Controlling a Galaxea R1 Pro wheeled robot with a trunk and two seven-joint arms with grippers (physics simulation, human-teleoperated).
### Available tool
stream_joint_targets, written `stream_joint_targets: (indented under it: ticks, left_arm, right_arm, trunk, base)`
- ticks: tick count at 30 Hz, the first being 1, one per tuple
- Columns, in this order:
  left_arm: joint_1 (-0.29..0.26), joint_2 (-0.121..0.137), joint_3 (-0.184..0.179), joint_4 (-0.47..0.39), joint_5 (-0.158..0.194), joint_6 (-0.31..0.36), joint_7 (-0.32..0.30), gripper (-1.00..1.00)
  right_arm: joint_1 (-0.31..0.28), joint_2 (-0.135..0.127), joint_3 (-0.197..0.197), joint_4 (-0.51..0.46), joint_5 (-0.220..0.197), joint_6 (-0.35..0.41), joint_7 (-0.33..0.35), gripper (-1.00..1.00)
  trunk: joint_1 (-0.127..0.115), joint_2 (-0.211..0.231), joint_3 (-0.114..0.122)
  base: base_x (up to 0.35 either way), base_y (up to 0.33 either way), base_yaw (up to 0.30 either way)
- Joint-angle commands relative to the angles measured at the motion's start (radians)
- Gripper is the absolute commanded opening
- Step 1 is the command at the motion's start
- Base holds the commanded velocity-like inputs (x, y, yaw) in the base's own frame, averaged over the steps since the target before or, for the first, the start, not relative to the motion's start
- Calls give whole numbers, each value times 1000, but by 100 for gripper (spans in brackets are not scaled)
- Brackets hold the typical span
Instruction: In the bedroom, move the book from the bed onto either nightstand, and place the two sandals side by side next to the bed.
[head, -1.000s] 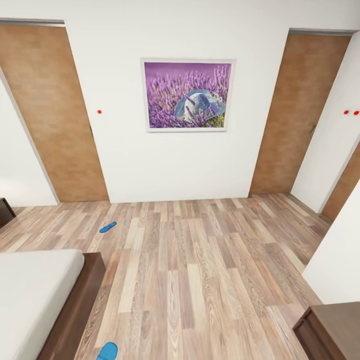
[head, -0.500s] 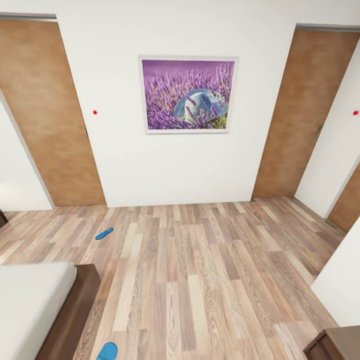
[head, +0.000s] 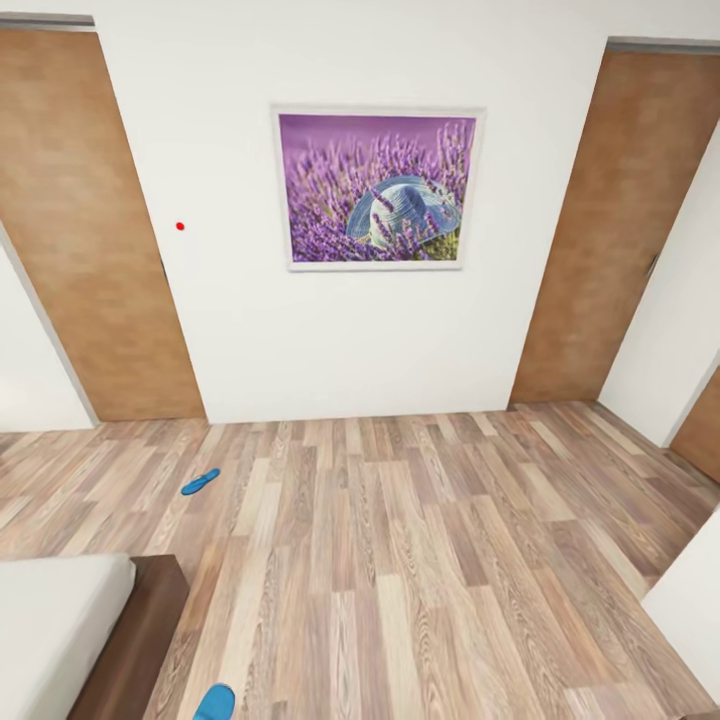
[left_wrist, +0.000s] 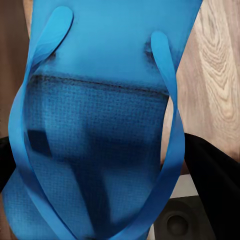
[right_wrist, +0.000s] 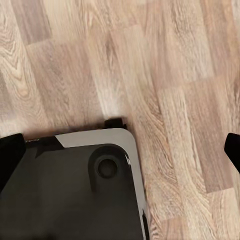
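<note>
A bright blue sandal (left_wrist: 105, 100) sits close up in the left wrist view, straps facing the camera. My left gripper (left_wrist: 107, 165) is shut on it, with a dark finger (left_wrist: 212, 175) on either side. Its blue tip (head: 215, 702) pokes in at the bottom edge of the head view. The other sandal (head: 199, 482) lies alone on the wood floor, to the left, short of the far wall. A corner of the bed (head: 55, 625), with its grey mattress and dark frame (head: 135, 640), fills the lower left. My right gripper (right_wrist: 122, 147) is open over bare floor. The book and nightstand are out of view.
A white wall with a lavender picture (head: 375, 188) faces me, with a brown door (head: 85, 230) on the left and another (head: 615, 220) on the right. A white wall corner (head: 695, 600) juts in at the lower right. Open plank floor (head: 420, 560) lies between. My dark base (right_wrist: 70, 190) shows under the right gripper.
The camera has moved forward toward the picture wall. The dark cabinet at the lower right and much of the bed have slid out of the picture. The held sandal keeps its place.
</note>
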Motion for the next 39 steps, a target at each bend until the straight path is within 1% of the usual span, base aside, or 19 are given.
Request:
stream_joint_targets:
  ticks: [1, 17, 39]
  left_arm:
    - [-1, 0, -9, 1, 2, -3, 4, -100]
    - [-1, 0, -9, 1, 2, -3, 4, -100]
    - [-1, 0, -9, 1, 2, -3, 4, -100]
  right_arm:
    - [-1, 0, -7, 1, -3, -4, 7, 100]
    - [-1, 10, -8, 1, -1, -4, 7, 100]
    - [-1, 11, -8, 1, -1, -4, 7, 100]
  trunk:
    - [1, -2, -2]
    - [1, -2, 9]
    - [1, -2, 10]
  base:
    - [319, 0, 0]
    - [319, 0, 51]
    - [319, -2, 4]
